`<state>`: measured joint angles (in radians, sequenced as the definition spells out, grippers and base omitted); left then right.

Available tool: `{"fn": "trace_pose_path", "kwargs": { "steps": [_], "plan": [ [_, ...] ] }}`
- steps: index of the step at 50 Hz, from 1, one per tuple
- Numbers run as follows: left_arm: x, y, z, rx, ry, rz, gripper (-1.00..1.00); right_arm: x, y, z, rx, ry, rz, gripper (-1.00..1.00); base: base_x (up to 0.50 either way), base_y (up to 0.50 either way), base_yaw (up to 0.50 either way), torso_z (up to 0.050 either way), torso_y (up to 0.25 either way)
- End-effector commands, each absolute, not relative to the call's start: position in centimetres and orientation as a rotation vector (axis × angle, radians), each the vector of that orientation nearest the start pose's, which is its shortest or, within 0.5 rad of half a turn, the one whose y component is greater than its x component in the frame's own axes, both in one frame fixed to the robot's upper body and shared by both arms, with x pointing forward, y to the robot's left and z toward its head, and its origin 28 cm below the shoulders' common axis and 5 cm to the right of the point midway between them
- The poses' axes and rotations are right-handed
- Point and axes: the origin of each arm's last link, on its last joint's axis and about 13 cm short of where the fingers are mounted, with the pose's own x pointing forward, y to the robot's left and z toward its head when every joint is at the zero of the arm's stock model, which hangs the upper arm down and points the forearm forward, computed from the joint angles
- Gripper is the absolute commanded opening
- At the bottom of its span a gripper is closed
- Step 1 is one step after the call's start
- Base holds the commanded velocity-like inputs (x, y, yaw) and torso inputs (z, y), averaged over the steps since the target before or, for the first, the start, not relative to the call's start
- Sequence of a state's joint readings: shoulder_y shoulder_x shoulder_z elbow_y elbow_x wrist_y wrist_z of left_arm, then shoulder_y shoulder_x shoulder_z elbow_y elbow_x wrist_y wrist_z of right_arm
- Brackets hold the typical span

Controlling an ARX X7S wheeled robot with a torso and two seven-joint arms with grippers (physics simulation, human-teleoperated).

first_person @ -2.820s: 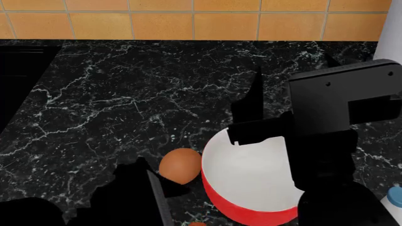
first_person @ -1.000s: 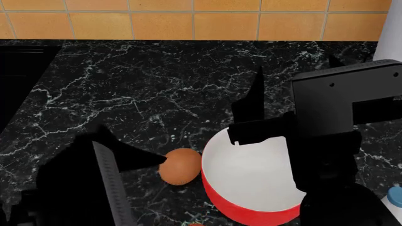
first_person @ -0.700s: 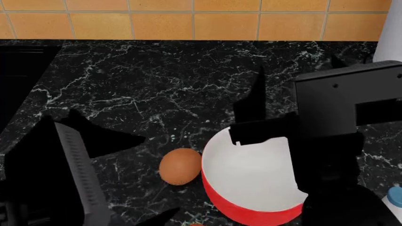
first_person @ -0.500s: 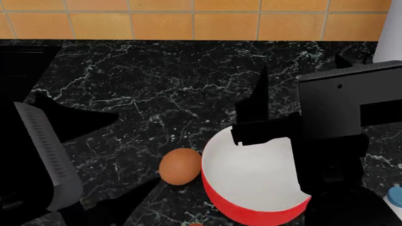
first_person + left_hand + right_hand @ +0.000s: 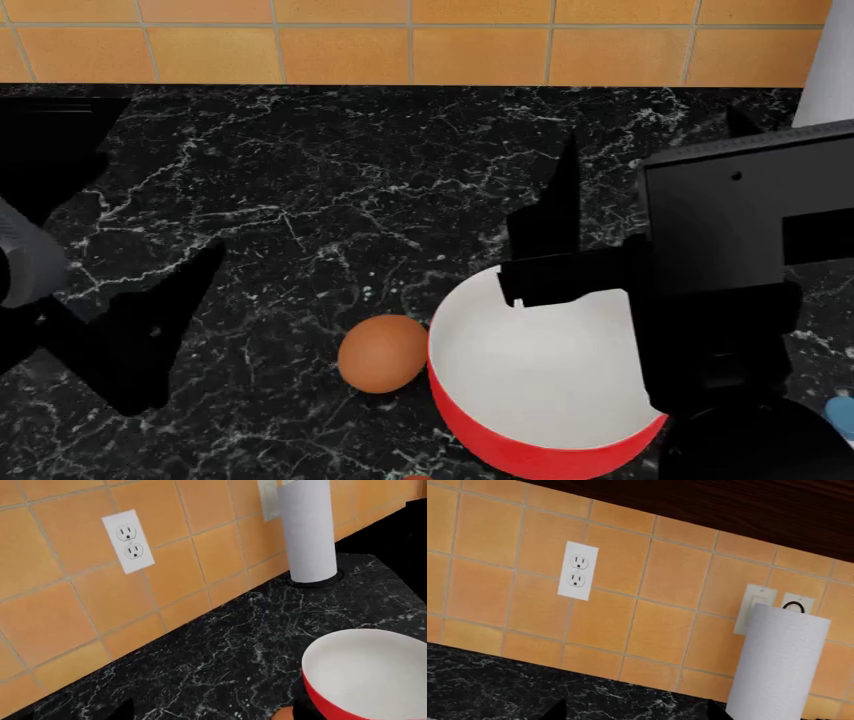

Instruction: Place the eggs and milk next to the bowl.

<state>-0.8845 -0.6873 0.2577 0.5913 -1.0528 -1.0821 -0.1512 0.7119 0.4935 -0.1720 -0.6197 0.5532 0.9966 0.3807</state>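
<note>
Clearly one egg (image 5: pixel 382 353) beside one bowl (image 5: pixel 534 375), countertop (image 5: pixel 307 190).

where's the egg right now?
Head view: one egg sits on the black marble counter, lower centre, right against the bowl's left side.

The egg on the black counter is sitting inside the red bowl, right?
Not quite. The egg is on the black counter, but it sits outside the red bowl, right beside its rim. The head view shows it; the bowl's white inside shows nothing in it.
</note>
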Motion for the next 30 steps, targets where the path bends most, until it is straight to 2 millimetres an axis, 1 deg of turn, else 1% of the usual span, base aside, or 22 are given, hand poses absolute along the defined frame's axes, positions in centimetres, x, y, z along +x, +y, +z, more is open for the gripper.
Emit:
{"fn": "trace_pose_path", "kwargs": {
  "steps": [1, 10, 13, 19, 24, 30],
  "plan": [
    [26.4, 26.6, 24.8, 0.148, -0.051, -0.427, 1.00, 25.5, -13.3, 24.0, -0.230, -0.202, 0.002, 1.00, 0.00, 0.00, 0.00, 0.000, 0.000],
    [26.8, 27.2, 23.9, 0.139, -0.061, -0.380, 1.00, 24.1, -13.4, 25.0, -0.286, -0.165, -0.011, 1.00, 0.00, 0.00, 0.00, 0.000, 0.000],
    [27.2, 27.3, 23.6, 0.124, -0.068, -0.357, 1.00, 23.4, -13.9, 25.5, -0.294, -0.144, -0.021, 1.00, 0.00, 0.00, 0.00, 0.000, 0.000],
    [27.2, 27.3, 23.3, 0.125, -0.073, -0.352, 1.00, 22.1, -14.7, 26.5, -0.322, -0.108, -0.058, 1.00, 0.00, 0.00, 0.00, 0.000, 0.000],
    [27.4, 27.2, 23.2, 0.129, -0.074, -0.348, 1.00, 21.0, -15.5, 26.8, -0.350, -0.038, -0.065, 1.00, 0.00, 0.00, 0.00, 0.000, 0.000],
    [27.6, 27.2, 22.9, 0.126, -0.074, -0.347, 1.00, 20.1, -15.8, 27.3, -0.366, 0.019, -0.055, 1.00, 0.00, 0.00, 0.00, 0.000, 0.000]
  ]
}}
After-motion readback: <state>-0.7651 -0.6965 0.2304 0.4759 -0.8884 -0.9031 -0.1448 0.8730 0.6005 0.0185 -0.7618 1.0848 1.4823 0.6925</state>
